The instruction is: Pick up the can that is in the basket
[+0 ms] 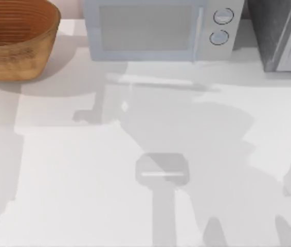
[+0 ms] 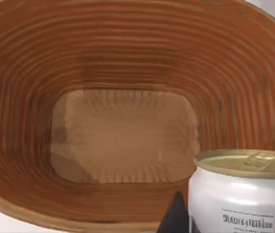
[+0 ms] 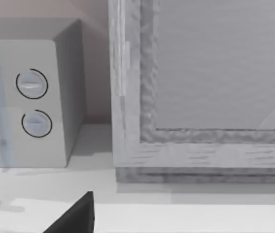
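Can (image 2: 242, 191) sits close before our left wrist camera, above the basket (image 2: 123, 136) at the bench's far-left corner, so we judge lifting underway, though we cannot tell whether either gripper grips it.

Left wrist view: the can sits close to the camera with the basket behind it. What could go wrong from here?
1. The can appears held near the left hand, above the basket; how firmly cannot be judged, so it might slip and drop back in.
2. The basket stands at the table's far left corner beside the microwave; a wide swing could knock either.
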Available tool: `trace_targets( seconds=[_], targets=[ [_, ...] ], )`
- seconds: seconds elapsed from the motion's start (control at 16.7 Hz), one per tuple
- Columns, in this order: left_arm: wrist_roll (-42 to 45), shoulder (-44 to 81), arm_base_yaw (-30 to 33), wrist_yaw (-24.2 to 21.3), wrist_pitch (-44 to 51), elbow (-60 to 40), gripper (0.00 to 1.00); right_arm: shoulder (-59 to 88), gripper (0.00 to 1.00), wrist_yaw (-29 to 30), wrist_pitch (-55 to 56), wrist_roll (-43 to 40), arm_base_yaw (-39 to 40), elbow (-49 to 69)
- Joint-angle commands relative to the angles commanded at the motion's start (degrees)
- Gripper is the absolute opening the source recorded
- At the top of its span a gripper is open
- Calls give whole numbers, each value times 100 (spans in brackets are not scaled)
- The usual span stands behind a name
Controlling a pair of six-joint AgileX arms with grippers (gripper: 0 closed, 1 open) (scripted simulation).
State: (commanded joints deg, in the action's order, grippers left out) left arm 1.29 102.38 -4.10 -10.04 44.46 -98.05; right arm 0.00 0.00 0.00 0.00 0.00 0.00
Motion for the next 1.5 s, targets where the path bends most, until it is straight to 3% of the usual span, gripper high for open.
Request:
trace_targets(
  seconds=[0.54, 0.84, 1.14, 1.5],
  targets=[
    [-44, -6287, 261, 559, -2611, 5930, 0, 0, 100, 0, 0, 0, 0, 0],
    [-88, -8910, 363, 835, -3794, 8487, 0, 0, 100, 0, 0, 0, 0, 0],
    [-126, -10162, 407, 994, -4407, 9730, 0, 0, 100, 0, 0, 0, 0, 0],
    [-119, -10212, 402, 1003, -4434, 9805, 0, 0, 100, 0, 0, 0, 0, 0]
  ],
)
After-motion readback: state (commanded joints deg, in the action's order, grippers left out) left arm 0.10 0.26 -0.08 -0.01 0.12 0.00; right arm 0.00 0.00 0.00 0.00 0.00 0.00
